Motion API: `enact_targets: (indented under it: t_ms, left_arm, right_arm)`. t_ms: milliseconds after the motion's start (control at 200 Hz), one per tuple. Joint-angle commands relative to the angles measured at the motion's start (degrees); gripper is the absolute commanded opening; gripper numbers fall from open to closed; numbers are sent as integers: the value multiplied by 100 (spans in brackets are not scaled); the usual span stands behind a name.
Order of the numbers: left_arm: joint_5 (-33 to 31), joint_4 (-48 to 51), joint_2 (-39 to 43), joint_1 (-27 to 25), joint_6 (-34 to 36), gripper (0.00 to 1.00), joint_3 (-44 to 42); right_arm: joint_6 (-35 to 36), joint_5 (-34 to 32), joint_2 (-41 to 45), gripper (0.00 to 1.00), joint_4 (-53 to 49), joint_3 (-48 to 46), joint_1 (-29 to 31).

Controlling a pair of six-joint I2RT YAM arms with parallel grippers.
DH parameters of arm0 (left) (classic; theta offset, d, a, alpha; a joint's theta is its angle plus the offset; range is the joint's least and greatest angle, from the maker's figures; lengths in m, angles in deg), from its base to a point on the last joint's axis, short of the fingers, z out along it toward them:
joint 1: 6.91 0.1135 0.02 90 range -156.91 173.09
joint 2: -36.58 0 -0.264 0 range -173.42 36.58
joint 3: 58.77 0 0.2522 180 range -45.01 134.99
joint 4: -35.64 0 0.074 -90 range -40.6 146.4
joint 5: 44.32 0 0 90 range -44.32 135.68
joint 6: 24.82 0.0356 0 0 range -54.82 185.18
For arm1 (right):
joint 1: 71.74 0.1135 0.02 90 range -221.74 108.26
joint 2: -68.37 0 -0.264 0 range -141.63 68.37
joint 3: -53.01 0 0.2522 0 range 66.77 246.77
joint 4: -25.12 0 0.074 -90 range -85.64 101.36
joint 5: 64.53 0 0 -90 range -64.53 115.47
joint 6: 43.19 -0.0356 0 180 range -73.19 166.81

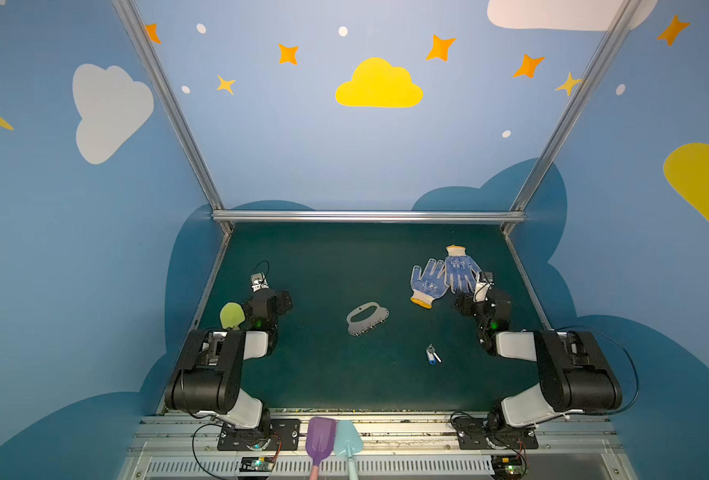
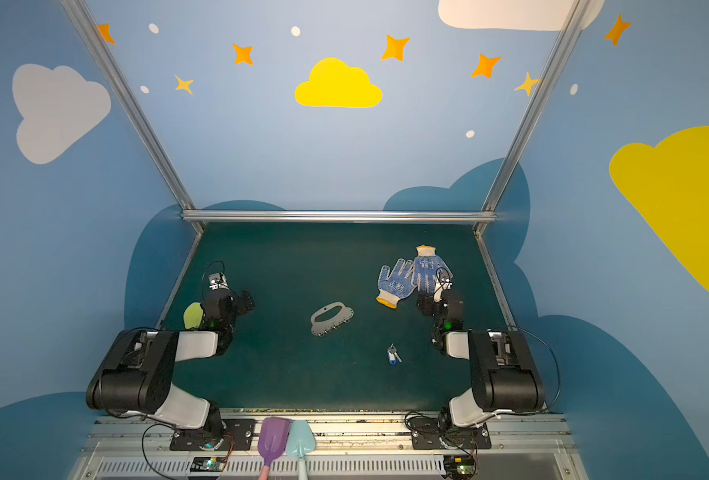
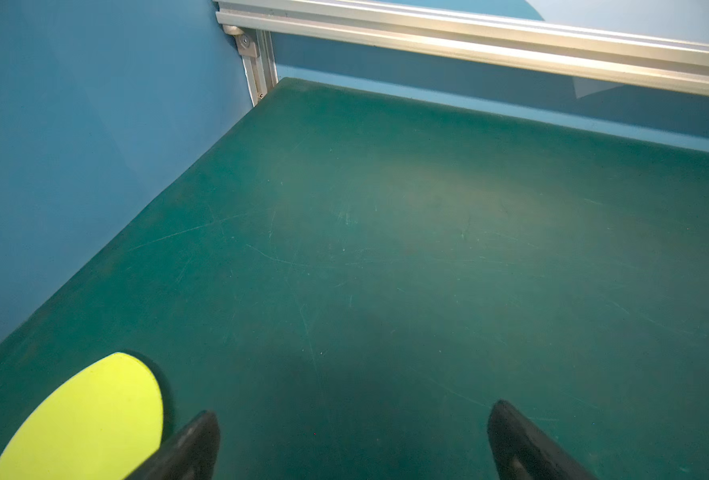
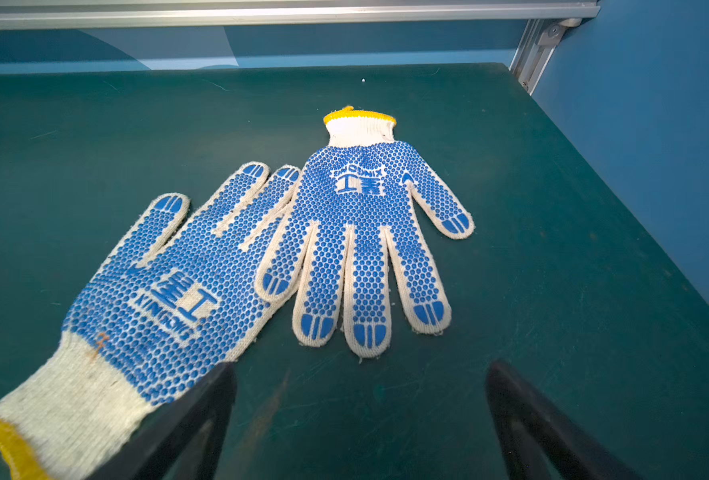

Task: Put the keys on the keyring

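The keyring [image 1: 367, 318] [image 2: 331, 318], a flat grey half-oval plate with a handle slot, lies mid-table in both top views. The keys [image 1: 432, 354] [image 2: 393, 354], a small silver and blue bunch, lie nearer the front, to its right. My left gripper [image 3: 353, 415] is open over bare green mat near the left wall, far from both. My right gripper [image 4: 361, 374] is open just short of two gloves, with only mat between its fingers. Neither wrist view shows the keys or keyring.
Two blue-dotted work gloves [image 1: 444, 274] [image 4: 357, 232] lie overlapping at the back right. A yellow-green disc [image 1: 231, 315] [image 3: 91, 419] lies beside the left gripper. A purple scoop [image 1: 320, 440] and a light-blue scoop [image 1: 347, 438] rest on the front rail. Walls enclose three sides of the table.
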Motion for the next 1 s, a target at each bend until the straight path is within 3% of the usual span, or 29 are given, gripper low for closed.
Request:
enact_targets:
  t_ms: [0, 997]
  left_arm:
    - [-50, -41, 111, 19, -21, 100, 14]
    - [-55, -64, 124, 18, -32, 100, 1]
  right_arm:
    - [-38, -31, 71, 95, 127, 0, 25]
    - [-70, -88, 84, 95, 160, 12, 30]
